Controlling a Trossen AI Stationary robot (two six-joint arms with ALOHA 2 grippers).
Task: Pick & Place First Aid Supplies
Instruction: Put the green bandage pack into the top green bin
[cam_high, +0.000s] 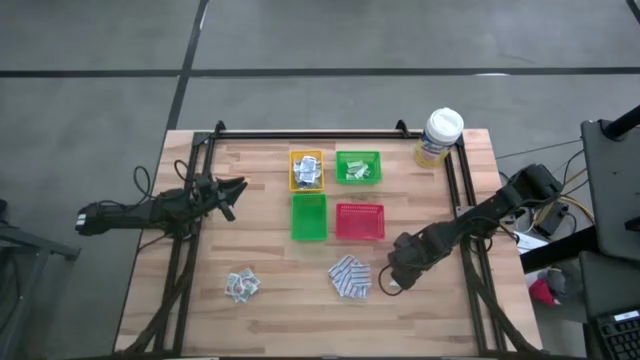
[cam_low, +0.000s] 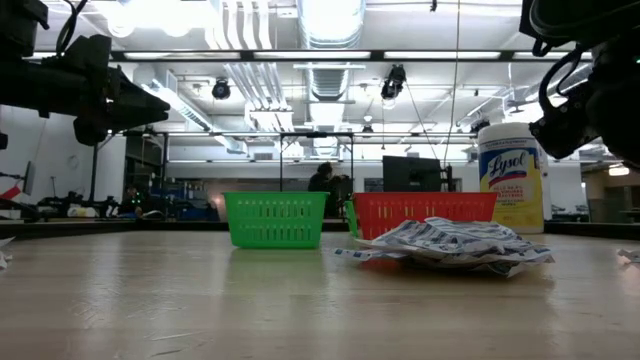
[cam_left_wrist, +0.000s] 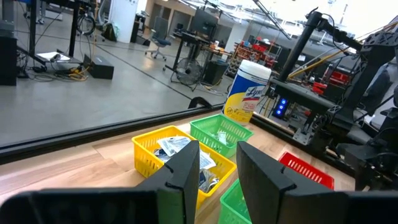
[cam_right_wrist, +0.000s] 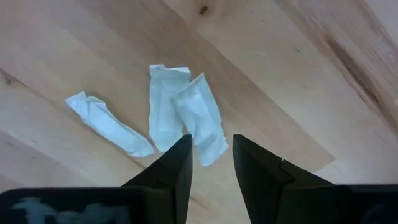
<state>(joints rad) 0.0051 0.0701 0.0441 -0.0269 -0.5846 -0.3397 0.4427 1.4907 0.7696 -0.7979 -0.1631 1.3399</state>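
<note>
So, quick rundown, biggest first:
Worktop (cam_high: 270, 320): light wood, everything sits on it.
Left arm: parked out at the left side, fingers (cam_left_wrist: 186, 177) spread a bit with nothing between them — pointing toward the trays.
Right arm: low near the right front, right gripper (cam_right_wrist: 210, 158) hovering over three white strips (cam_right_wrist: 177, 115), fingers parted, not pinching anything.
Canister (cam_high: 440, 135): back right corner.
Trays: yellow tray (cam_high: 306, 170) holds white-grey sachets, green tray (cam_high: 358, 166) holds strips, second green (cam_high: 309, 218) and red (cam_high: 360, 221) in front.
Loose piles: blue-and-white pads (cam_high: 349, 277) front centre — small sachet pile (cam_high: 241, 285) front left.
</note>
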